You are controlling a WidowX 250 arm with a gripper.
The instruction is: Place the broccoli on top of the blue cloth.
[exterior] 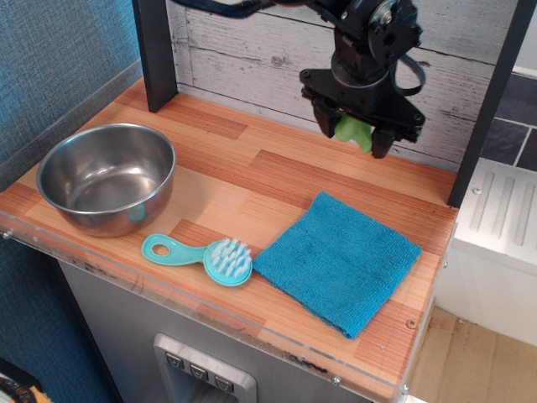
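The gripper — fingers clamped on the broccoli — hung above the back of the wooden counter, clear of its surface. The blue cloth lay flat near the front right edge, with a teal brush just beside it and a steel bowl at left.

The arm comes in from the top edge, its black wrist pointing down and tilted slightly toward the right. A black cable loops around the wrist housing. The gripper hangs in the air near the back wall, clear of the surface below. Its 2 black fingers point downward, closed on the broccoli, which shows green between them, its lower end poking out just beneath the fingertips.
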